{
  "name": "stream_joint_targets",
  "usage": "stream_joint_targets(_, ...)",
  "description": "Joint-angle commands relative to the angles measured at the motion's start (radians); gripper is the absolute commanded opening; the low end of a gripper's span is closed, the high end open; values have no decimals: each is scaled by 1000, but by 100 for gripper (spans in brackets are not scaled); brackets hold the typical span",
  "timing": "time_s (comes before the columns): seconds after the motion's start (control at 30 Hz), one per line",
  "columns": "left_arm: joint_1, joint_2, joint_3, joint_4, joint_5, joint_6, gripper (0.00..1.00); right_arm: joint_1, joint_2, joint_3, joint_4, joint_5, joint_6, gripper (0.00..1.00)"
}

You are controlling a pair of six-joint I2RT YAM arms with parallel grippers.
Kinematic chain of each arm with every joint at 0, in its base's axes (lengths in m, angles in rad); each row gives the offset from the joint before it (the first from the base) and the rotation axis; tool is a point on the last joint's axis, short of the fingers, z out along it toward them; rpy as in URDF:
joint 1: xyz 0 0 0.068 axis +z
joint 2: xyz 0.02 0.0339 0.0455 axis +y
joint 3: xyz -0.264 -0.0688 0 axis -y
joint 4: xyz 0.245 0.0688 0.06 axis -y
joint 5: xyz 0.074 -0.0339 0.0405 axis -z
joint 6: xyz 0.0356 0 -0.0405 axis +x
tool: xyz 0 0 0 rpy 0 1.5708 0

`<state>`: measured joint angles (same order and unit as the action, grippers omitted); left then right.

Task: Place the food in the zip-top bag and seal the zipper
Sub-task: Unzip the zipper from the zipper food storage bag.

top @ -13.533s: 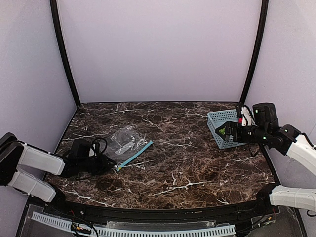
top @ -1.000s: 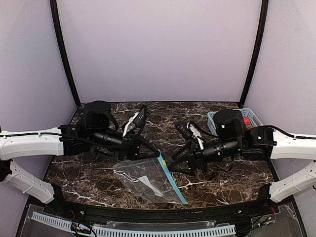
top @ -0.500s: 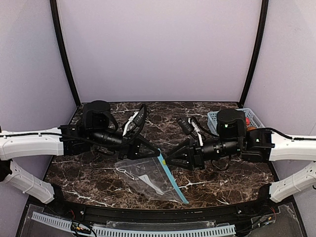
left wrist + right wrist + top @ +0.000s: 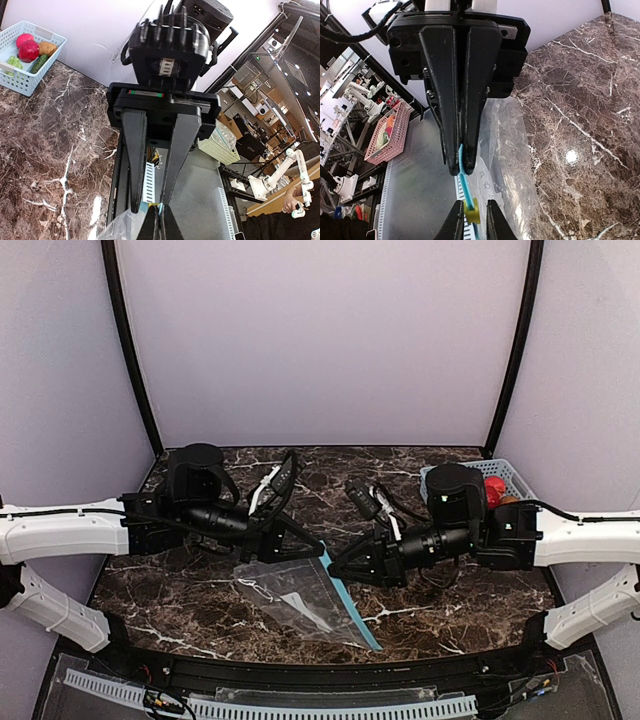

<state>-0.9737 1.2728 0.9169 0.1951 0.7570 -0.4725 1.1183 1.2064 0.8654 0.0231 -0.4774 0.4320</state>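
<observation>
Seen from above: both arms reaching inward over the dark marble table (image 4: 455, 605), tips nearly meeting at its middle. Clenched left gripper (image 4: 316, 550), fingers pressed flat together on the far end of the teal zipper (image 4: 352, 612) of the zip-top bag (image 4: 290, 595). In the right wrist view, teal strip emerging from between those closed tips and running down toward the camera. Just beside and facing it, the right gripper (image 4: 334, 568), fingers a narrow gap apart on either side of a small yellow slider (image 4: 472, 214) riding on the zipper. Actual pinch on the slider: cannot tell, with one finger seemingly against it and a sliver of space at the other. Clear, crinkled bag spread from the held corner toward the near edge of the table, whitish markings on its face, zipper slanting along its right side. All the food (image 4: 28, 50) in a light-blue basket (image 4: 25, 82) at the far right of the table, well apart from the bag: two round red fruits (image 4: 22, 40), a brown-orange oval one (image 4: 47, 48), a green grape bunch (image 4: 13, 61) and a dark green elongated piece (image 4: 38, 63), packed side by side. In the overhead view, only a red fruit and a bit of orange showing above the basket rim, behind the right arm
</observation>
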Motion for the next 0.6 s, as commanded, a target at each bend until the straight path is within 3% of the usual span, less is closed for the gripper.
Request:
stream_joint_targets(0.0,-4,-22,-6,13,-9,3,1,3,10,1,29,-22,-2,11)
stream_joint_targets(0.1,-3,-26,-4,-4,-38,17,1,3,5,-3,25,-23,-1,6)
stream_joint_targets(0.3,9,-48,2,-55,-121,40,1,7,-2,-25,-14,-7,-3,5)
stream_joint_targets(0.57,55,-65,4,-60,-106,26,1,28,-13,-57,-86,23,-3,4)
